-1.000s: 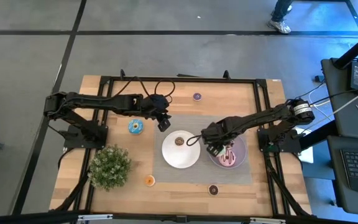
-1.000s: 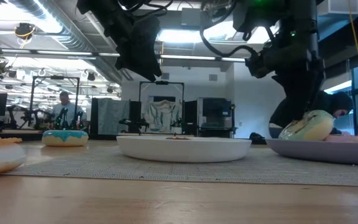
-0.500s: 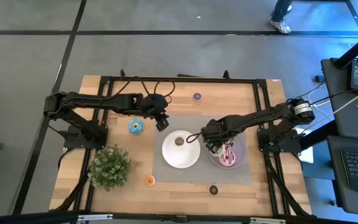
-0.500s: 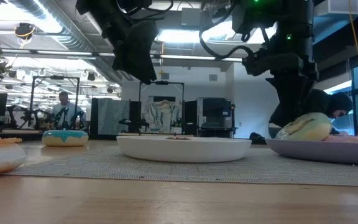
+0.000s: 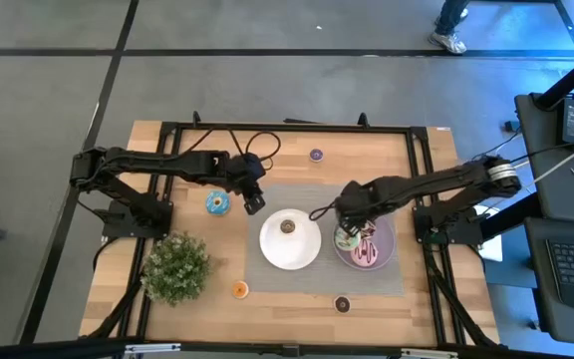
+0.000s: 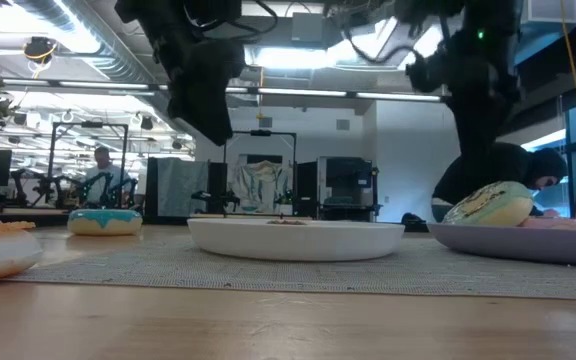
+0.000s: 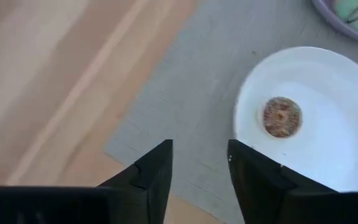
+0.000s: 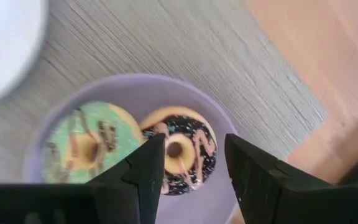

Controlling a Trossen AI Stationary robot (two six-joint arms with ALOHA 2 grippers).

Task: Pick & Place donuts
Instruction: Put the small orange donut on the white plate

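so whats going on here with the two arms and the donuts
A two-arm robot is sorting toy donuts onto plates. The right gripper hangs open and empty over the round purple plate, which holds a green-iced donut and a dark sprinkled donut. The left gripper, open and empty, is between the blue-iced donut and the round white plate, which holds a tiny brown donut.

Dark jointed arms (image 5: 157, 165), black cables (looping).
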